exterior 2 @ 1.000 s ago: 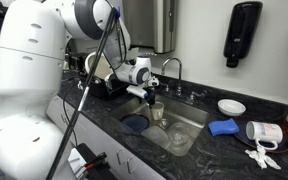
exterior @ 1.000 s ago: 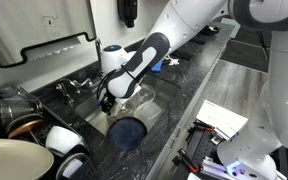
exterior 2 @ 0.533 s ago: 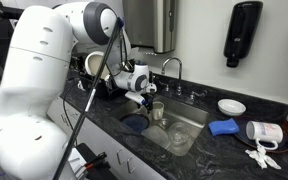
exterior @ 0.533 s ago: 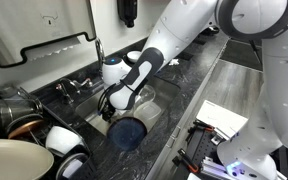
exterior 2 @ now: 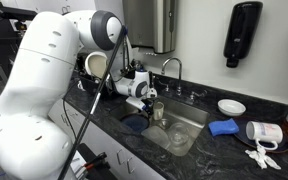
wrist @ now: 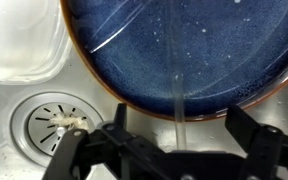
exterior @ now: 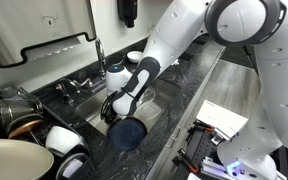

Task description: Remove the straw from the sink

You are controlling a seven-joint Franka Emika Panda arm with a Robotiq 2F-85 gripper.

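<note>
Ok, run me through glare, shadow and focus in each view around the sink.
Wrist view: the blue plate is sharp, with pale streaks of glare across it; the clear straw shows only as a faint upright streak; the dark fingers at the bottom edge are soft. In both exterior views the sink lies dim under the bright white arm, its contents coarse.

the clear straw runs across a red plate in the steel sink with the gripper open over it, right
Not quite. The wrist view shows that the round plate is dark blue with a brown rim, not red. The clear straw does run across it in the stainless-steel sink, with the gripper open over it.
</note>
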